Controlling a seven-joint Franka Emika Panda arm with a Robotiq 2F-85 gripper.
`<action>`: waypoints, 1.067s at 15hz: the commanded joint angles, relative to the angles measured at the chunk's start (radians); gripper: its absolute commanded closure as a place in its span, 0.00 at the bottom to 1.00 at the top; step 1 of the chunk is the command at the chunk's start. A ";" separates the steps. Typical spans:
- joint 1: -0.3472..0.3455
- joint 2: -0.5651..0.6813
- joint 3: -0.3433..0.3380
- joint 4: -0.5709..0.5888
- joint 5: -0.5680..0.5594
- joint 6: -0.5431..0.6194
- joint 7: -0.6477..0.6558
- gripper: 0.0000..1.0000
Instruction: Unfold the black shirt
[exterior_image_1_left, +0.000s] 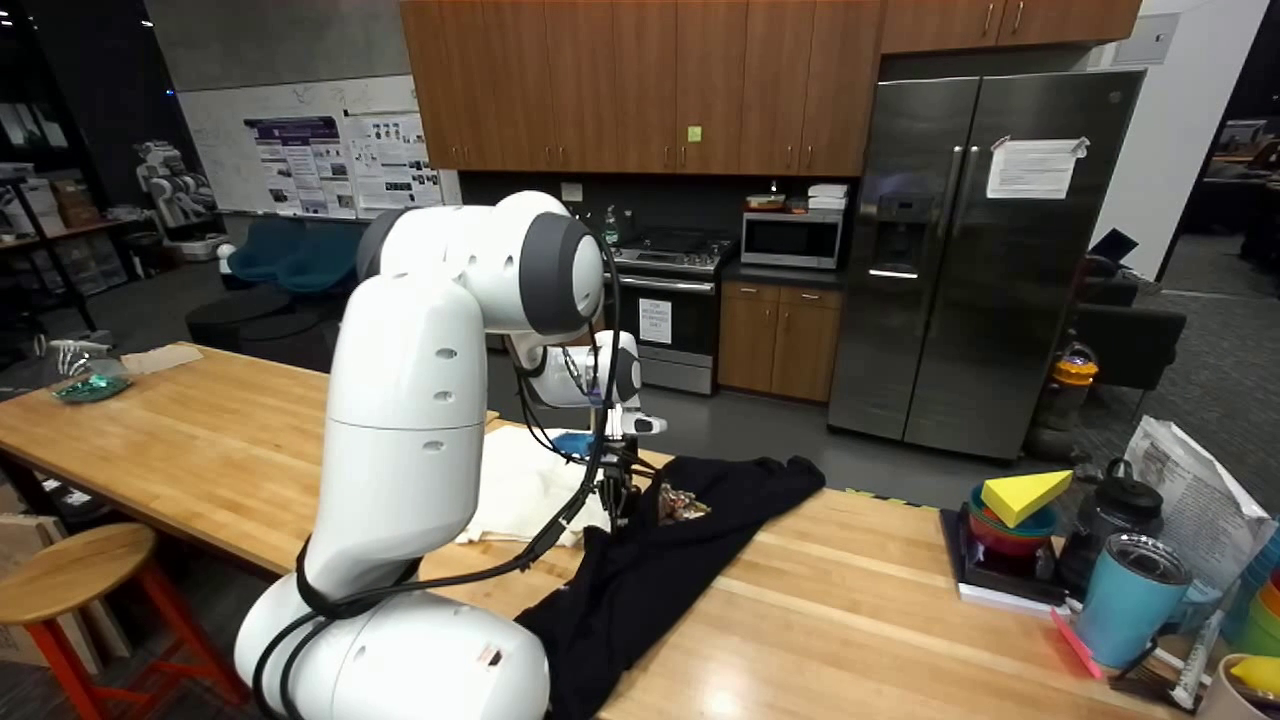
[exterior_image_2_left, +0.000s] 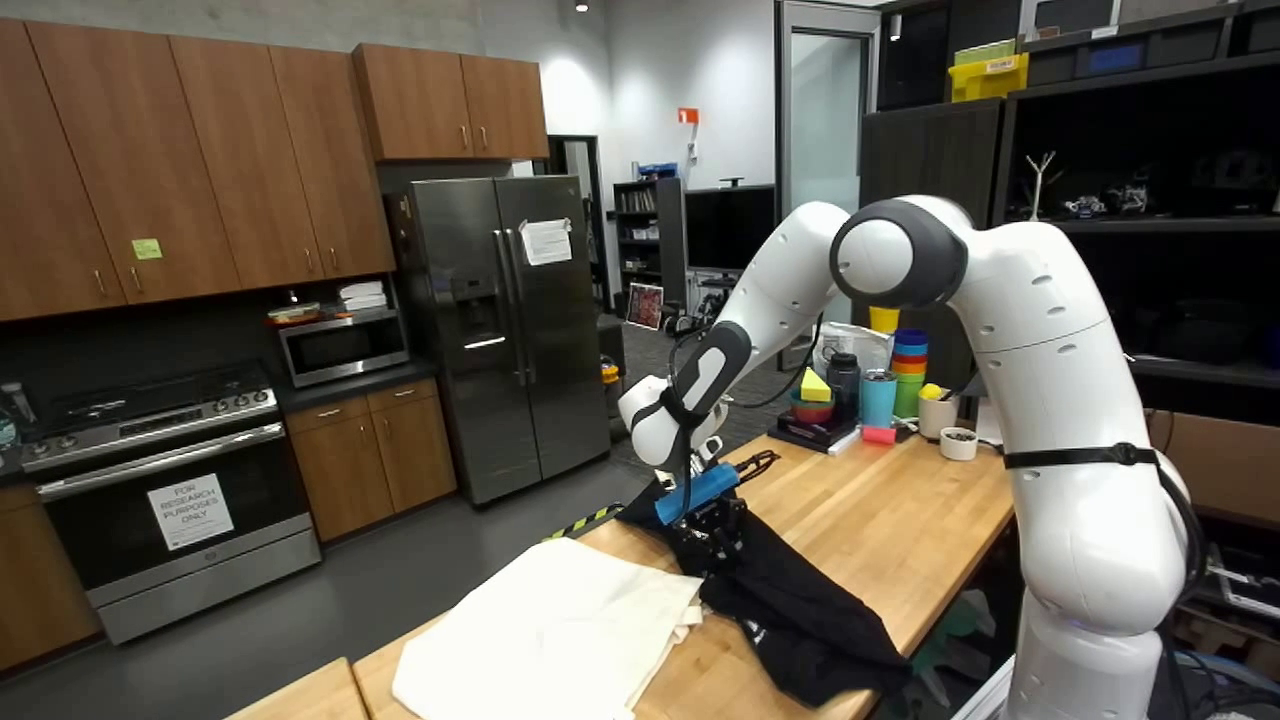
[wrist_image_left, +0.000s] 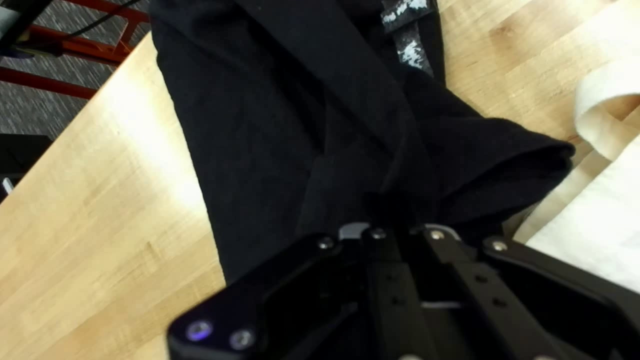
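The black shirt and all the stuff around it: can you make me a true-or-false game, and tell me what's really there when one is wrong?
1. A cream-white cloth lies beside the black shirt on the wooden table. True.
2. The black shirt is spread perfectly flat with no creases. False: it is creased and folded.
3. A yellow wedge rests on the colored bowls. True.
4. The gripper is inside the colored bowls. False: it is down at the black shirt.
5. A white paper is stuck on the front of the fridge. True.
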 joint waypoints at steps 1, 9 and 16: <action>0.008 -0.012 -0.015 0.012 0.009 -0.004 -0.034 1.00; -0.002 -0.029 -0.028 0.022 0.007 0.024 -0.069 0.99; -0.066 -0.081 -0.078 0.016 0.027 0.133 -0.192 0.99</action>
